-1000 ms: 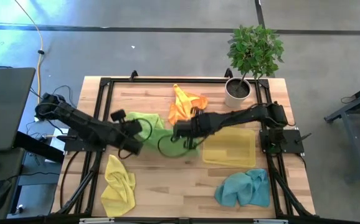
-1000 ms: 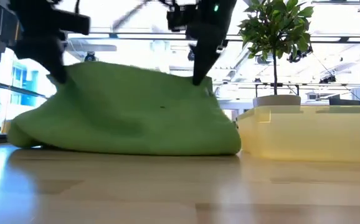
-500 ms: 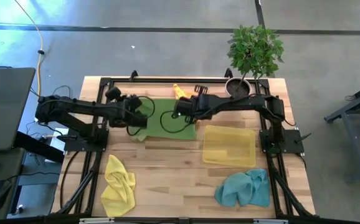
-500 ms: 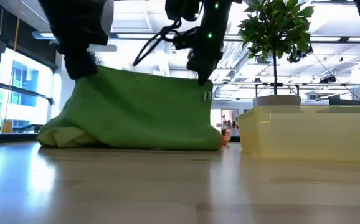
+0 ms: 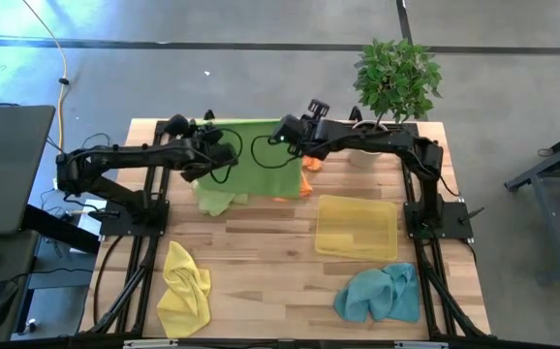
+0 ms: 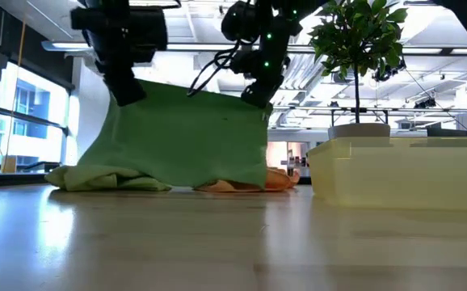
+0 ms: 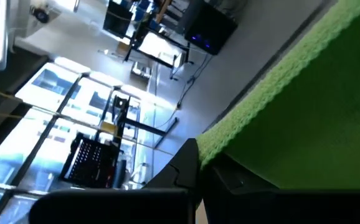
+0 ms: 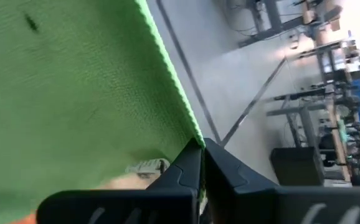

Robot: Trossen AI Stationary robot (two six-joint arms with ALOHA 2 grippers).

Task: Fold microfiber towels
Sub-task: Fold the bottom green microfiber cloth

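Lime green and stretched taut, one microfiber towel (image 5: pixel 251 160) hangs in the upper middle of the high view, near the table's far edge, held up by its two top corners. The left gripper (image 5: pixel 205 145) is clenched on the corner toward the picture's left, and the right gripper (image 5: pixel 287 139) is clenched on the corner toward the right. In the low view the cloth forms a green sheet between the two dark grippers, another green towel bunched on the wood at lower left. Each wrist view shows that arm's fingers pinched tight on the towel's stitched edge.

An orange towel (image 5: pixel 305 176) peeks from under the green one's right lower edge in the high view; in the low view it lies on the table just behind the hanging cloth. A yellow plastic bin lies right of centre. A crumpled yellow towel (image 5: pixel 185 287) sits at lower left, and a crumpled teal blue towel (image 5: pixel 381 293) at lower right.

The wooden table (image 5: pixel 261 271) fills the middle of the high view. A potted plant (image 5: pixel 393 85) in a white pot stands at the table's upper right corner, just beside the right arm.
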